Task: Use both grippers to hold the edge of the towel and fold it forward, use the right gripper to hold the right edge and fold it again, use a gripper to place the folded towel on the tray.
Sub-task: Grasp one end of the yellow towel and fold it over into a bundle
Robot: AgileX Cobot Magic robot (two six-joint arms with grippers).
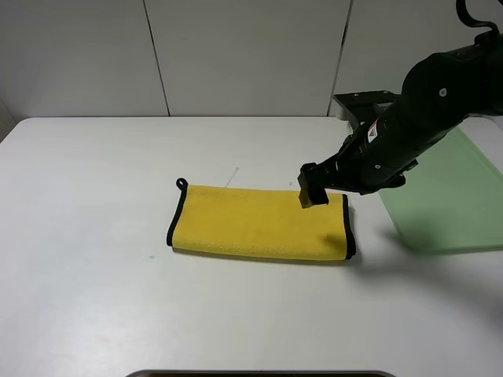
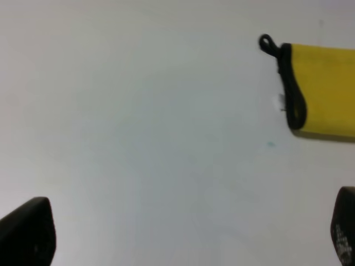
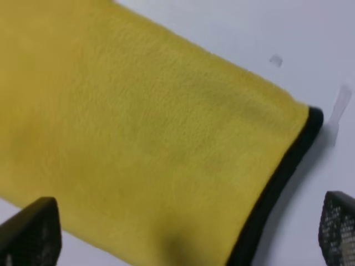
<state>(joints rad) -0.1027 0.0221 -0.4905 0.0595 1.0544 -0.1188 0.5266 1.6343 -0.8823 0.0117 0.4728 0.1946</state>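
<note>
Towel (image 1: 259, 224) lies flat on the bench (image 1: 94, 236) as a long strip, so by the look of it the first fold is done. Its long axis runs side to side, hanging loop (image 1: 181, 184) at the far-left corner.

Right pincer (image 1: 313, 192) is apart and empty, hovering over the strip's right end. The key relation is that the black-trimmed short edge (image 1: 348, 228) sits just outboard of the pincer, on the tray side, not under it. In the right wrist view the trim (image 3: 277, 183) falls between the two fingertips, nearer one of them. My read is that it needs a small shift outboard before pinching, then a carry along the long axis toward the loop end.

Left pincer (image 2: 183, 238) is also apart and empty. The towel's loop end (image 2: 266, 42) is well ahead of it and off to one side, so the right arm is clearly nearer.

Tray (image 1: 452, 196) is beyond the right pincer, close to the towel's right end.

Unclear:
- Pincer height above the cloth, since no contact is visible.
- Layer count at the right edge.
- The left arm, which is absent from the high view.
- The tray, which is cut off by the frame and partly behind the arm.
</note>
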